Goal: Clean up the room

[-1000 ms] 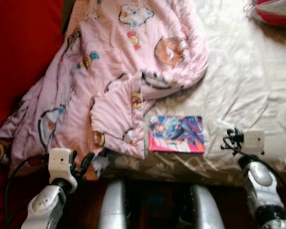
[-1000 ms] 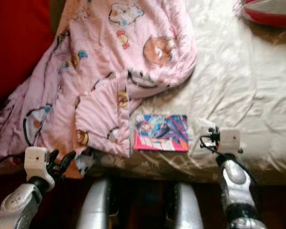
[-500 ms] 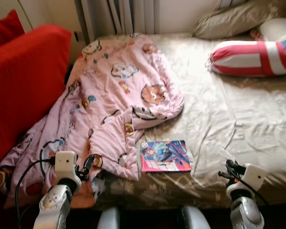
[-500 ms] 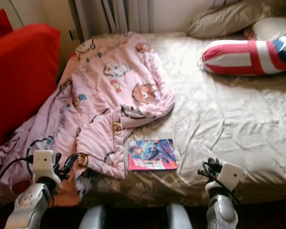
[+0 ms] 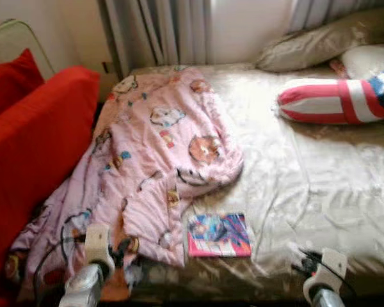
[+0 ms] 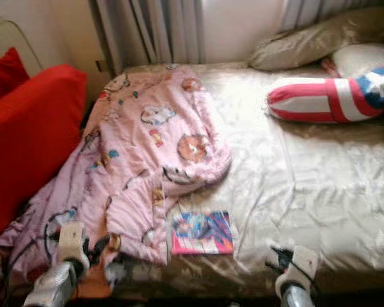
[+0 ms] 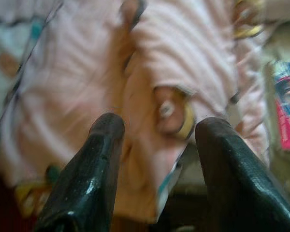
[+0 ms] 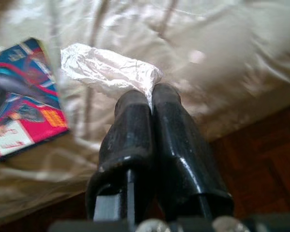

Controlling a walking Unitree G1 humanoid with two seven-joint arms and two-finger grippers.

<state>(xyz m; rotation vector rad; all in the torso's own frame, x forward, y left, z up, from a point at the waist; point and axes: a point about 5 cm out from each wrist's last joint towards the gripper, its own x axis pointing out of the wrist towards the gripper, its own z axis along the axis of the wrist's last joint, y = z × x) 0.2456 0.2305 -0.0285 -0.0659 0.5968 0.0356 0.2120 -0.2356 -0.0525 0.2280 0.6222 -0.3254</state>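
A bed (image 5: 320,173) with a cream sheet lies before me, a pink cartoon blanket (image 5: 160,153) heaped on its left half beside a red sofa (image 5: 32,141). A colourful book (image 5: 219,235) lies at the near edge. My right gripper (image 8: 151,99), fingers pressed together, pinches a clear plastic wrapper (image 8: 106,70) just right of the book. My left gripper (image 7: 157,130) hangs spread over the blanket's near corner.

left hand (image 7: 154,133): low, fingers spread apart; right hand (image 8: 152,99): low, fingers pressed together
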